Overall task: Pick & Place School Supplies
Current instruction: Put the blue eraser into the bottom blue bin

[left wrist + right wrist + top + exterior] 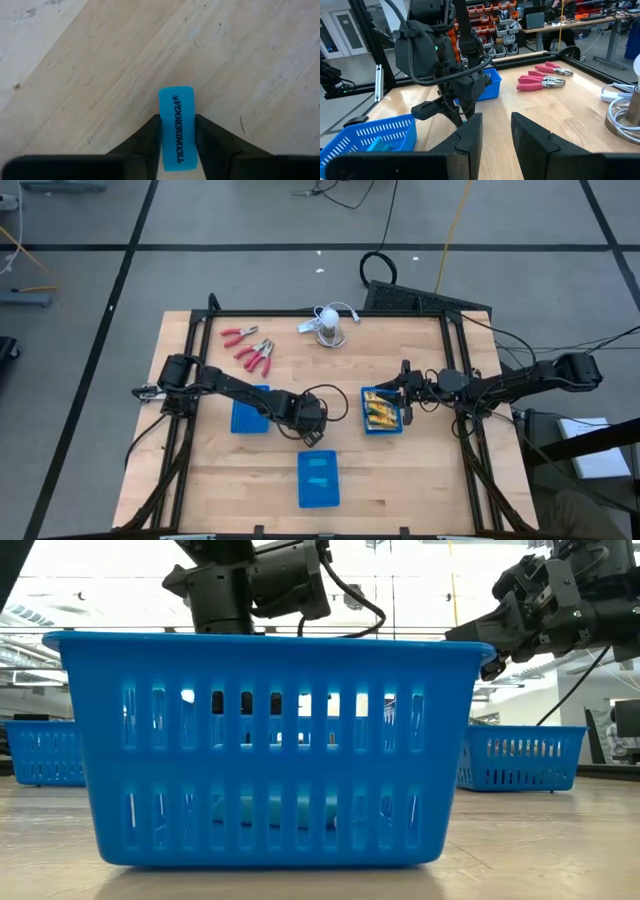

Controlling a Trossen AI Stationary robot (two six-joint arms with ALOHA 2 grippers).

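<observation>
Left pincer (pixel 178 131) clamps a light-blue block (pixel 177 127); right basket (pixel 381 411) holds yellow-orange boxes (pixel 380 412).

Two dark, jointed arms are seen — matte black housings, looped black cables, tapered black jaws — no markings discernible.

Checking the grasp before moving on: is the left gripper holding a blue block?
Yes: in the left wrist view the left gripper has its two fingers closed on the blue block.
</observation>
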